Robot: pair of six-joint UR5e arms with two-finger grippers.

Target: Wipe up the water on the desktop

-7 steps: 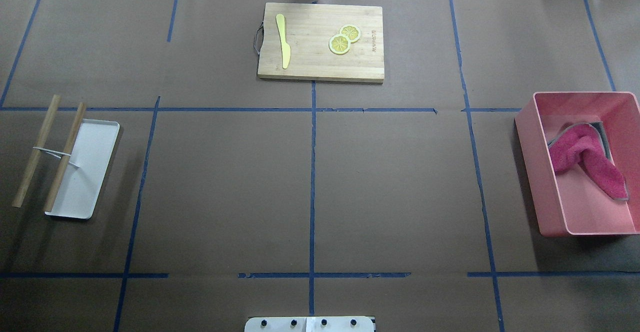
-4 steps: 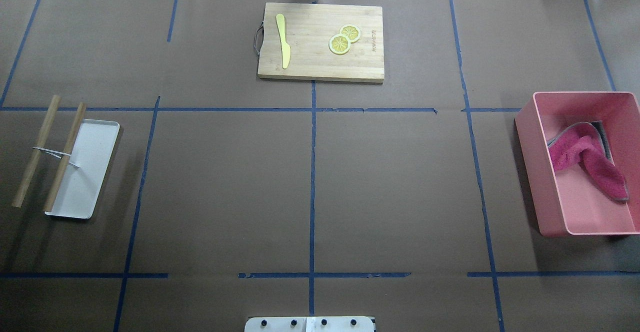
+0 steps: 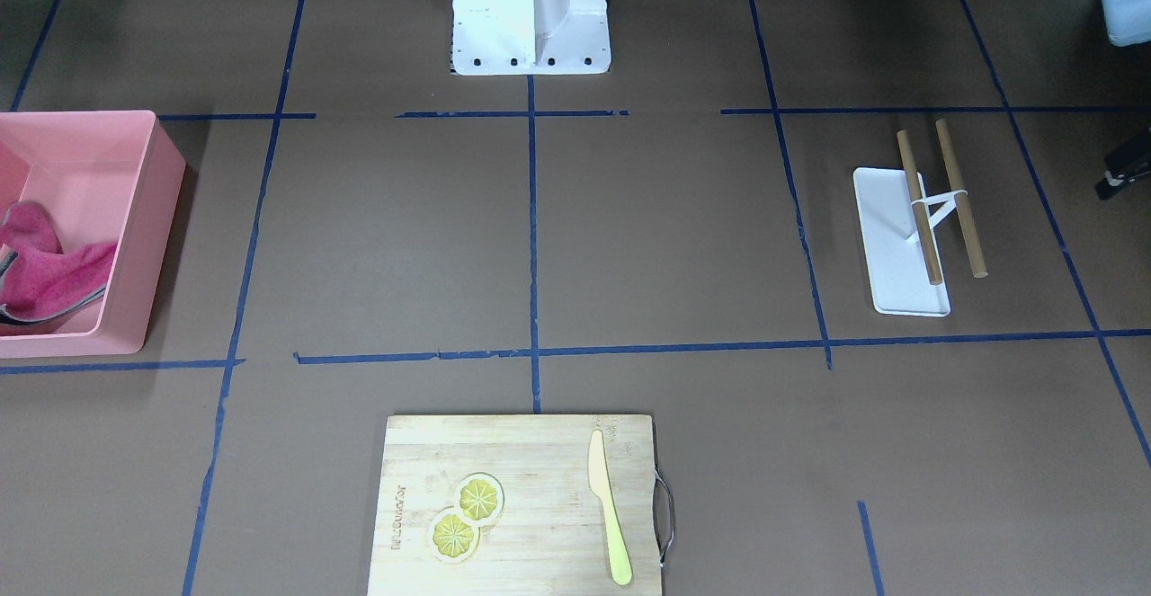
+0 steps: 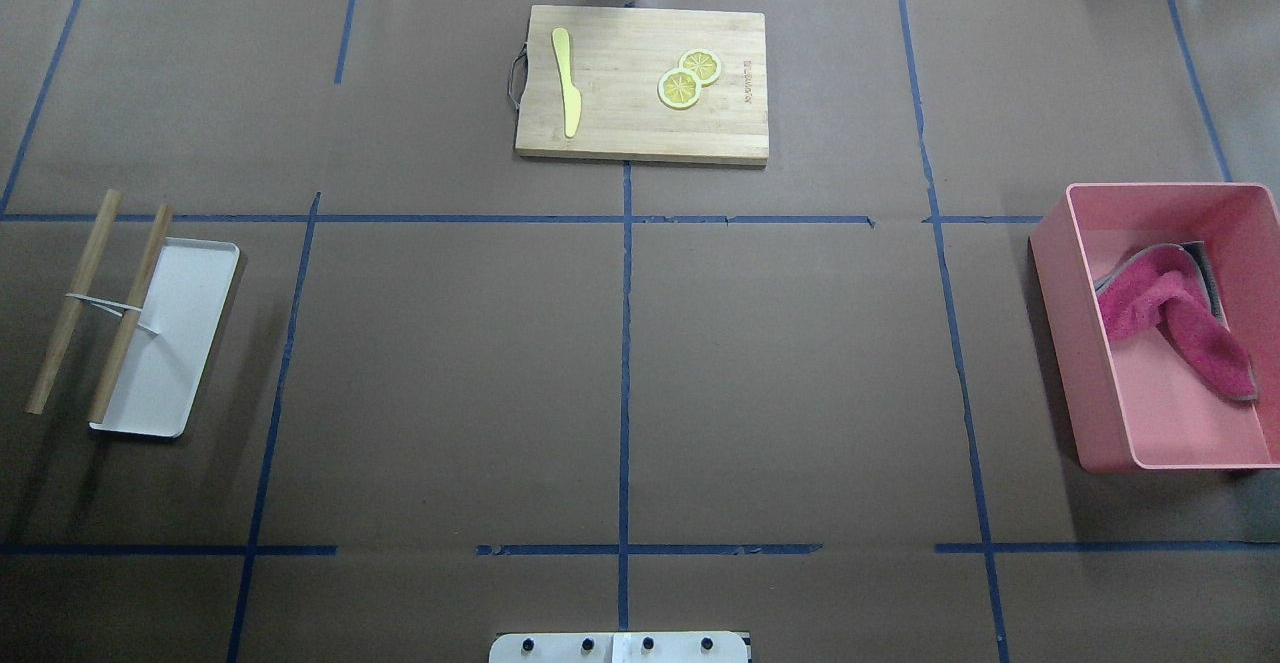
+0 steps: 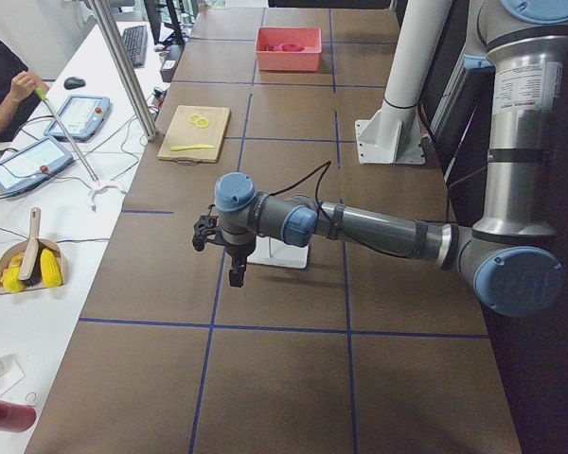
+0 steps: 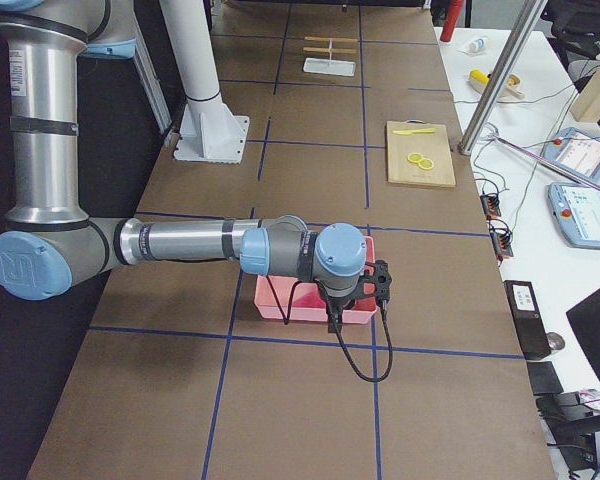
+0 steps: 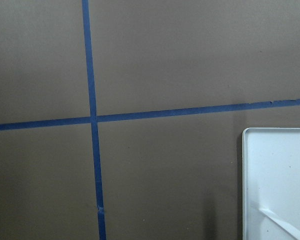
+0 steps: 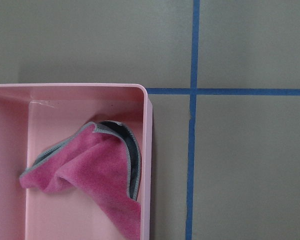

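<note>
The dark-brown desktop (image 4: 450, 373) with its blue tape grid lies bare in the middle; I see no water on it. A pink cloth (image 4: 1170, 318) with a grey edge lies crumpled in a pink bin (image 4: 1060, 313) at the right. It also shows in the right wrist view (image 8: 85, 165), where no fingers show. My right gripper (image 6: 332, 318) hangs over the bin's near wall; I cannot tell if it is open. My left gripper (image 5: 235, 274) hangs over the desktop beside the white tray (image 5: 279, 253); I cannot tell if it is open.
A white tray (image 4: 190, 343) with two wooden sticks (image 4: 75, 303) tied across it lies at the left. A wooden cutting board (image 4: 640, 133) at the far middle holds a yellow knife (image 4: 567, 83) and two lemon slices (image 4: 688, 80). The robot's base (image 3: 530, 12) stands at the near edge.
The pink cloth lies as before in the bin. Nothing else has moved.
</note>
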